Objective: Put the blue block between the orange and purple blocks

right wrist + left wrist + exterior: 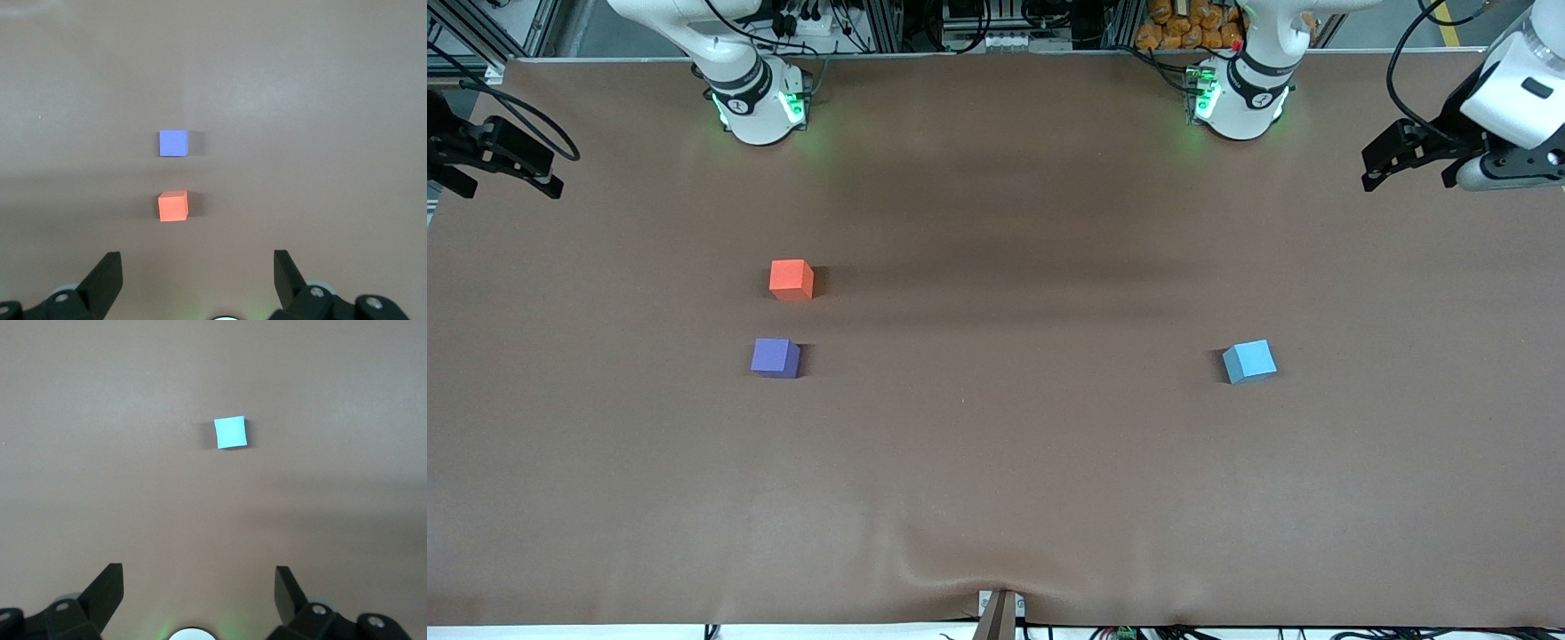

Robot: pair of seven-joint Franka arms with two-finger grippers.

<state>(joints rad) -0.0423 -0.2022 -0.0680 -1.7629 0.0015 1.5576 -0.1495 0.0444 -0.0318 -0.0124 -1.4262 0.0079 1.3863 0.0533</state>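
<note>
The blue block (1248,362) lies alone on the brown table toward the left arm's end; it also shows in the left wrist view (231,432). The orange block (791,279) and the purple block (775,357) lie toward the right arm's end, a small gap between them, the purple one nearer the front camera. Both show in the right wrist view, orange (173,205) and purple (173,143). My left gripper (1371,169) (199,577) is open and empty, high over its end of the table. My right gripper (547,173) (198,261) is open and empty, high over the other end.
The brown table cover (996,462) has a raised fold at its near edge (960,578). The right arm's base (760,107) and the left arm's base (1240,102) stand along the table's back edge.
</note>
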